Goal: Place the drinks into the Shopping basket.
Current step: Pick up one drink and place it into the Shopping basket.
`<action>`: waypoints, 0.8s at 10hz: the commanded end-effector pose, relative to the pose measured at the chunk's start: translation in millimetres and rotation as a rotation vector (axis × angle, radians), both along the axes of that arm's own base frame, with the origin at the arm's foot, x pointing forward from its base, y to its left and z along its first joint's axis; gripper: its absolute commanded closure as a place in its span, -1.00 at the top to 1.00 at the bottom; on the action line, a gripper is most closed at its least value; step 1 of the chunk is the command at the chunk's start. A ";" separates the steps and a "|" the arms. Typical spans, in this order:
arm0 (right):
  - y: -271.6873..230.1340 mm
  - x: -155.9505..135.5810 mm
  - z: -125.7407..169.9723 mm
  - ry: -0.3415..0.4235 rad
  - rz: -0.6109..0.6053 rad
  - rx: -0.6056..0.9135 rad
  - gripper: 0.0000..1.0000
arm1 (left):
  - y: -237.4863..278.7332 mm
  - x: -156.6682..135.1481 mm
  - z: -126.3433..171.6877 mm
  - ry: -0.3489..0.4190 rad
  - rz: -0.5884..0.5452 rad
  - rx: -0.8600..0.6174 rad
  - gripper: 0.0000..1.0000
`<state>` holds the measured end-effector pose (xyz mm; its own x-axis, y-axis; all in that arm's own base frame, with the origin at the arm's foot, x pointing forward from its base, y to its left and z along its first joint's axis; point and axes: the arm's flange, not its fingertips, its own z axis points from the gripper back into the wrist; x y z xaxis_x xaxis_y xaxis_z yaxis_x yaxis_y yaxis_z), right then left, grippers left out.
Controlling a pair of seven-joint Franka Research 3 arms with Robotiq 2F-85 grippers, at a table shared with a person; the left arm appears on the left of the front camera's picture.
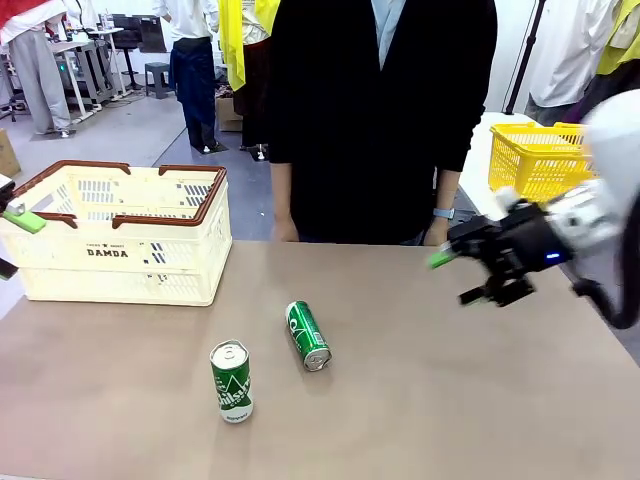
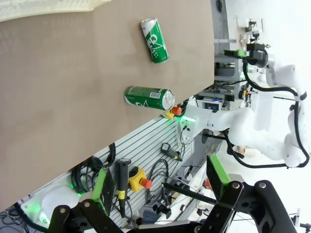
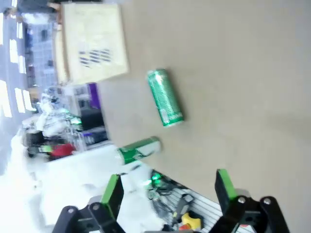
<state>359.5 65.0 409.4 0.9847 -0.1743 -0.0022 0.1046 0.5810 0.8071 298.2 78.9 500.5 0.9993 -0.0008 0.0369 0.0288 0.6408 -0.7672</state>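
Upright can (image 1: 231, 381), toppled can (image 1: 308, 335): well ahead of my left tool (image 2: 159, 170) and right tool (image 3: 167, 177), both spread. Front view shows DAMDA print on basket (image 1: 60, 272).

Bare table (image 1: 470, 400) around upright can (image 1: 231, 381) and lying can (image 1: 308, 335), basket (image 1: 120, 262) open-topped, person (image 1: 380, 120) behind far edge.
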 end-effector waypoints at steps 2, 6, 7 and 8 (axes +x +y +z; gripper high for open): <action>0.0 0.0 0.0 0.000 0.000 0.000 1.00 | -0.7 -1.9 0.7 -0.001 -0.001 -0.012 1.00; -44.9 4.3 -0.5 0.050 0.038 0.162 1.00 | -0.7 -1.9 0.7 -0.001 -0.001 -0.012 1.00; -74.6 -7.3 4.0 0.123 0.123 0.267 1.00 | -0.7 -1.9 0.7 -0.001 -0.001 -0.012 1.00; -105.8 -27.0 1.3 0.187 0.170 0.353 1.00 | -0.7 -1.9 0.7 -0.001 -0.001 -0.012 1.00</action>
